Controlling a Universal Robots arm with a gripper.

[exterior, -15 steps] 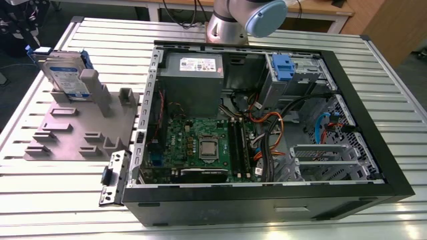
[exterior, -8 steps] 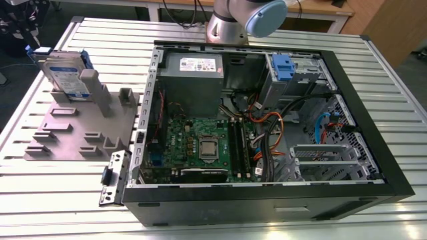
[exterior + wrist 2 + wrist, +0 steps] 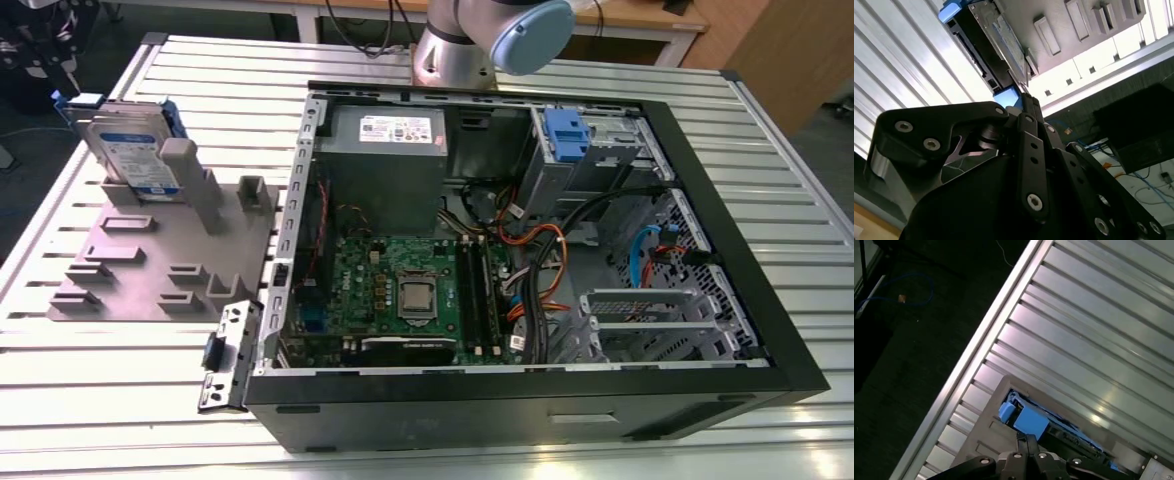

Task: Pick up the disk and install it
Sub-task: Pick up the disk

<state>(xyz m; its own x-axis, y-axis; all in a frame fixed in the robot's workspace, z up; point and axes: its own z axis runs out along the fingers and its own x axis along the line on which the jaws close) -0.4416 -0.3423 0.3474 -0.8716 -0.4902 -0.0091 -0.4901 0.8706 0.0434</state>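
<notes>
Ahead of the black gripper (image 3: 1026,101) stands the silver rectangular disk in its blue plastic bracket (image 3: 1004,47), upright in a slot of the grey plastic fixture plate (image 3: 147,270) (the plate lies on the slatted aluminium table (image 3: 134,385)). The open black computer case (image 3: 534,405) lies beside that plate, at the exterior view's right.

One arm (image 3: 451,50), silver-grey tube, its joint closed by a rounded pale-blue cap (image 3: 531,30). One gripper (image 3: 1028,100), matte black: flat links (image 3: 939,132) with rounded ends, pinned with silver round-headed screws (image 3: 1034,200); same black links and screws in the first wrist view.
</notes>
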